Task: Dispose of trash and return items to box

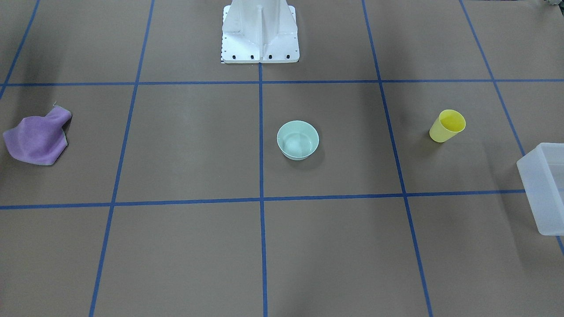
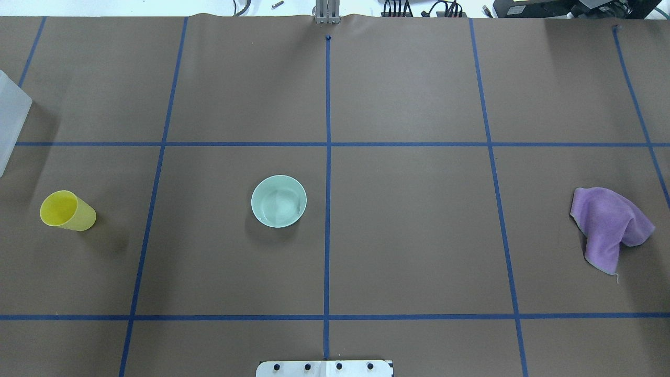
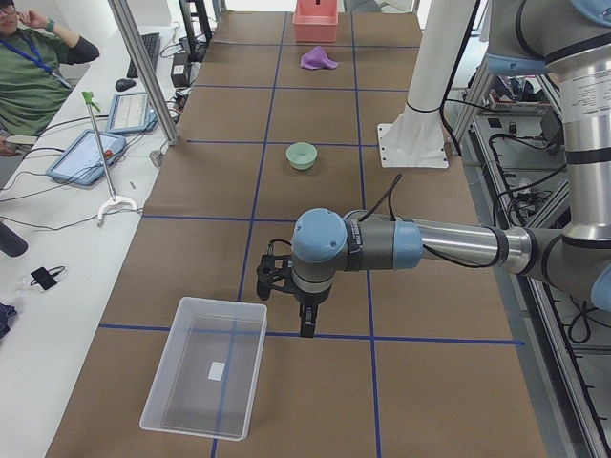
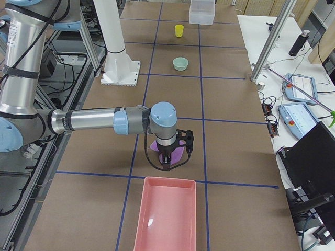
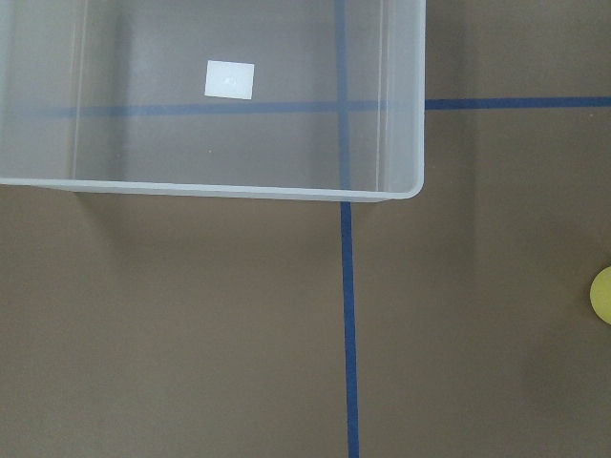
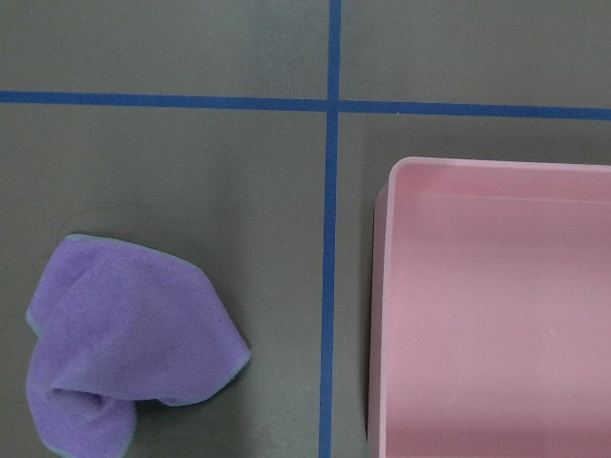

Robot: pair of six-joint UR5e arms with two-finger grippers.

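In the left wrist view the yellow cup (image 5: 603, 296) stands on the desk (image 5: 191, 334) at about 3 o'clock from the nearer left claw (image 3: 284, 303), the clear box (image 5: 401, 114) at 12; whether this claw is open I cannot tell.

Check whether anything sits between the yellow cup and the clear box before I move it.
Nothing visible does. Overhead, only brown tabletop lies between the yellow cup and the box; the green bowl sits well off toward the centre.
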